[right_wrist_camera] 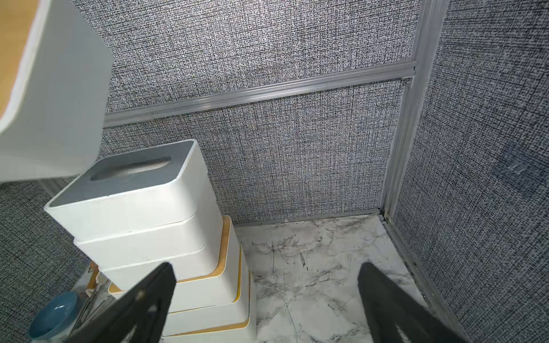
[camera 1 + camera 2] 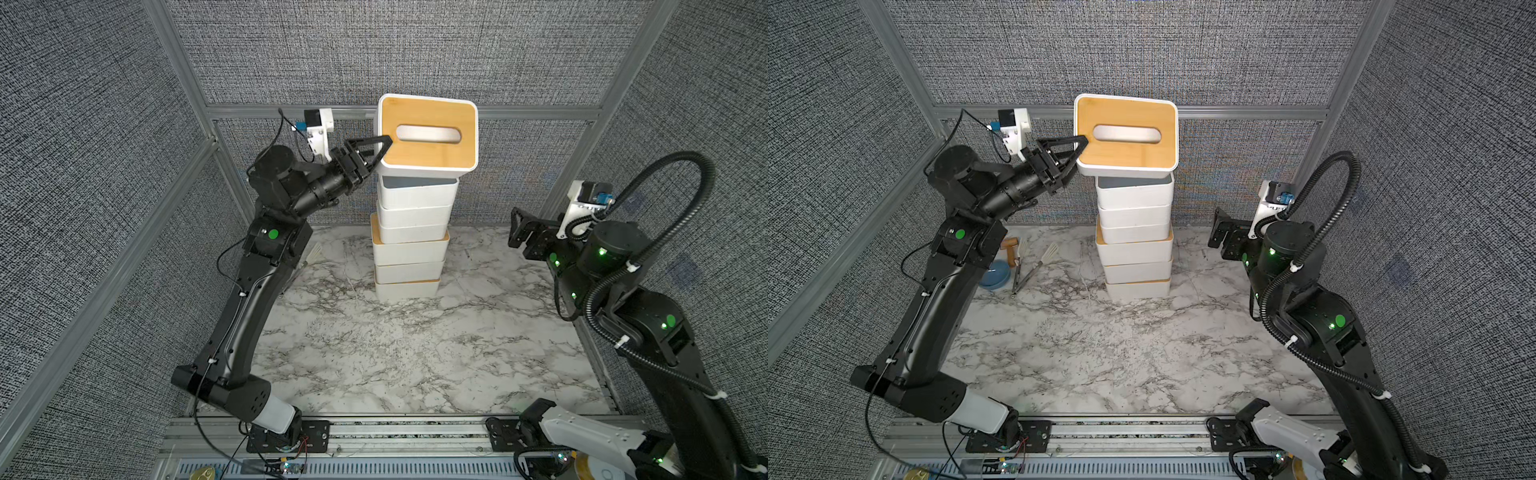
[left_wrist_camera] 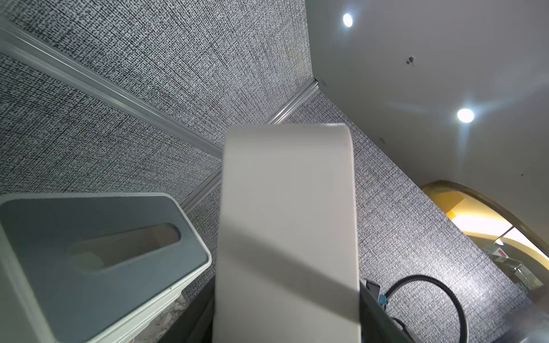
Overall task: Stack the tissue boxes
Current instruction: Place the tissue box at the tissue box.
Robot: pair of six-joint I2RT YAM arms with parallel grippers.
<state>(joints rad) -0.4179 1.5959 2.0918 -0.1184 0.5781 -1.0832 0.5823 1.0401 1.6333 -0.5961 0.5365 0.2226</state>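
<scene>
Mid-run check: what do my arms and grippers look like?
Both the left arm and right arm are black, with a white link near the base and round green stickers. White wrist camera mounts carry blue plugs. A thin black cable follows the left arm; a ribbed black conduit, zip-tied white, follows the right. The left gripper and right gripper have black triangular open-frame fingers.

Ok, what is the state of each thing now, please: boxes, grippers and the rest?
tan-lid box: held in the air over the stack, not set down.
left gripper: shut on tan-lid box.
stack: six boxes, standing, slightly uneven.
grey-lid box: top of stack, uncovered.
right gripper: open, empty.
bowl: upright on table.
utensils: lying on table.
</scene>
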